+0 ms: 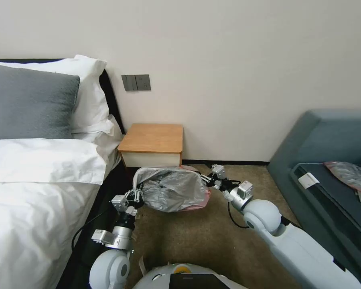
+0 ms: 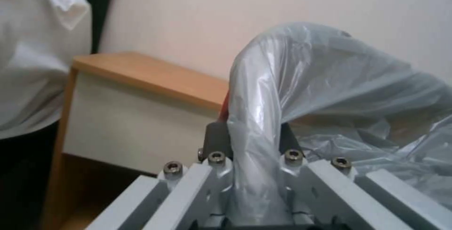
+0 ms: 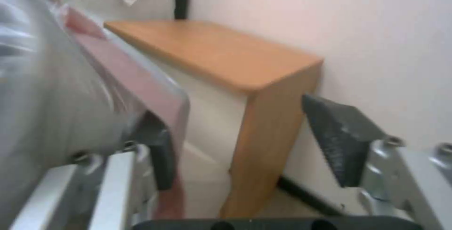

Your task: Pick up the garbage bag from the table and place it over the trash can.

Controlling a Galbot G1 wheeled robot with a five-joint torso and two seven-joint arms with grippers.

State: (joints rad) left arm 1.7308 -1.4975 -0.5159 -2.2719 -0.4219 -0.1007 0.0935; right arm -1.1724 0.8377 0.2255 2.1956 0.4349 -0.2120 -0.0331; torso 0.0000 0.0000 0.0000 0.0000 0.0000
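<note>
The garbage bag point(image 1: 174, 192), crinkled grey plastic with a pink-red rim, hangs stretched wide between my two grippers, low in front of the table point(image 1: 152, 137). My left gripper point(image 1: 137, 195) is shut on a bunched strand of the garbage bag point(image 2: 254, 117) at its left edge; the left gripper point(image 2: 252, 127) has the plastic running between its dark pads. My right gripper point(image 1: 207, 180) is at the right edge. In the right wrist view the right gripper point(image 3: 231, 113) stands open, with the bag's pink rim point(image 3: 141, 82) draped over one finger point(image 3: 158, 156). The trash can is hidden.
A bed point(image 1: 36, 180) with white linen and pillows borders the left side. A grey-blue sofa point(image 1: 321, 160) at the right carries a second flat plastic bag point(image 1: 351, 174). Brown carpet point(image 1: 188, 241) lies open between them. The wall is just behind the table.
</note>
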